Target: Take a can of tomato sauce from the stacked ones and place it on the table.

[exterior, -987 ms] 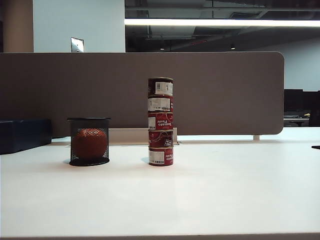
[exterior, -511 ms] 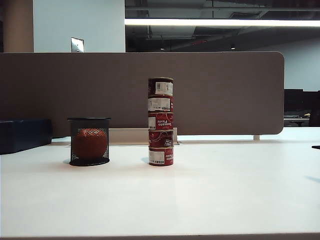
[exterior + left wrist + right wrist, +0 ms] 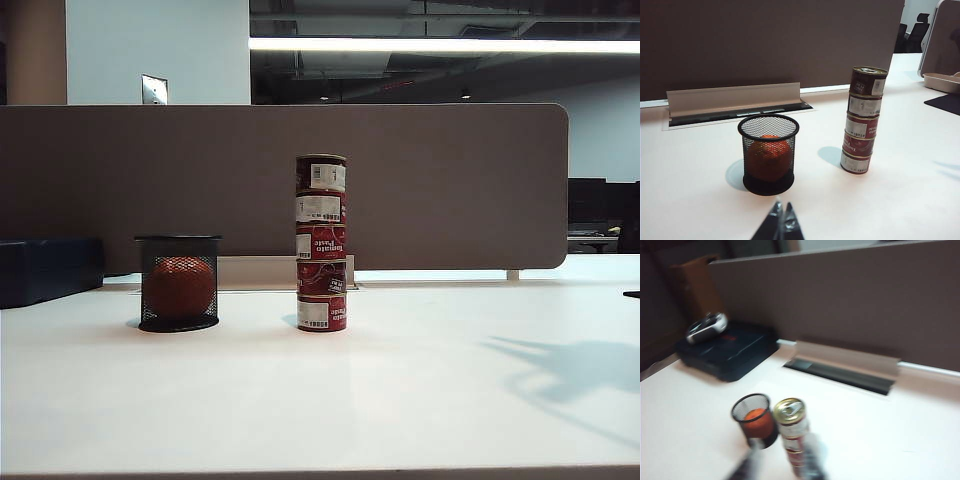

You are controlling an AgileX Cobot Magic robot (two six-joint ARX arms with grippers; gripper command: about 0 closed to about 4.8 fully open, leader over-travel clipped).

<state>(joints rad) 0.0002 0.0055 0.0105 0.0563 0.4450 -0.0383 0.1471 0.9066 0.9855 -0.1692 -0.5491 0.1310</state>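
Five small red tomato-paste tins with white label patches stand untouched as a narrow column [image 3: 321, 243] on the wide white matte table [image 3: 400, 400], the top can [image 3: 789, 411] still in place. High above it, the right gripper [image 3: 781, 460] has blurred fingers set slightly apart; the left gripper [image 3: 782, 223] hovers well above the tabletop, fingertips together. I judge this the approach step: next, the right gripper must descend, widen and straddle only the top can without toppling those below.

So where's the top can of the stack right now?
The top can still caps the stacked ones near the middle of the exterior view, on the white table, right of the black mesh cup, in front of the brown divider panel.
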